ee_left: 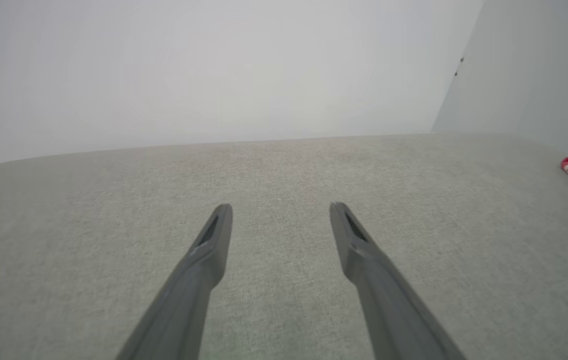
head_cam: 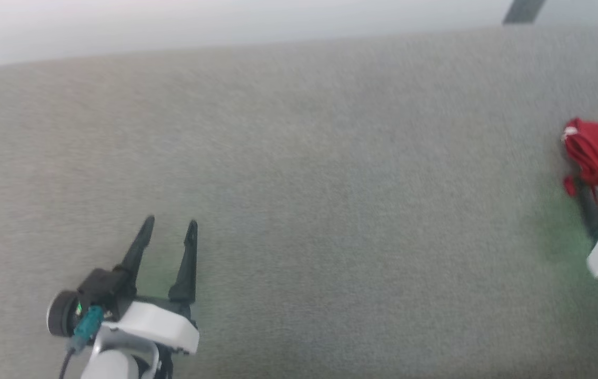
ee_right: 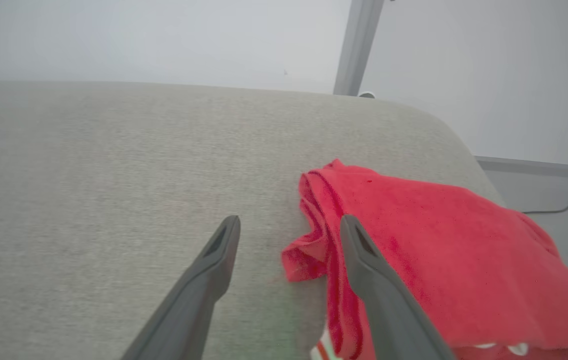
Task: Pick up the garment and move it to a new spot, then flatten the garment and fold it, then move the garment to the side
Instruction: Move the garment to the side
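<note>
Folds of the garment (ee_right: 439,250) are lying heaped at the right end of the grey desk (ee_right: 114,175), close to its rounded corner, with a bunched edge facing the desk's middle. It is looking soft, light and limp, so it is likely going to sag and drag rather than keep any shape. A pinch on that thick bunched edge, where several layers are stacking up, is seeming the surest hold.

The right gripper (ee_right: 290,222) is hovering over that edge with its jaws apart and clamped on nothing. One finger is crossing above the red cloth, the other is sitting over bare desk. Whether either finger is touching the cloth is hard to tell.

The left gripper (head_cam: 170,223) is waiting well apart from the cloth, over the left part of the desk, jaws likewise spread and empty.

The head view is blurring, and its right edge is cutting off most of the garment. White trim is barely peeking out at the bottom of the right wrist view, so sleeves and collar are staying unreadable.
</note>
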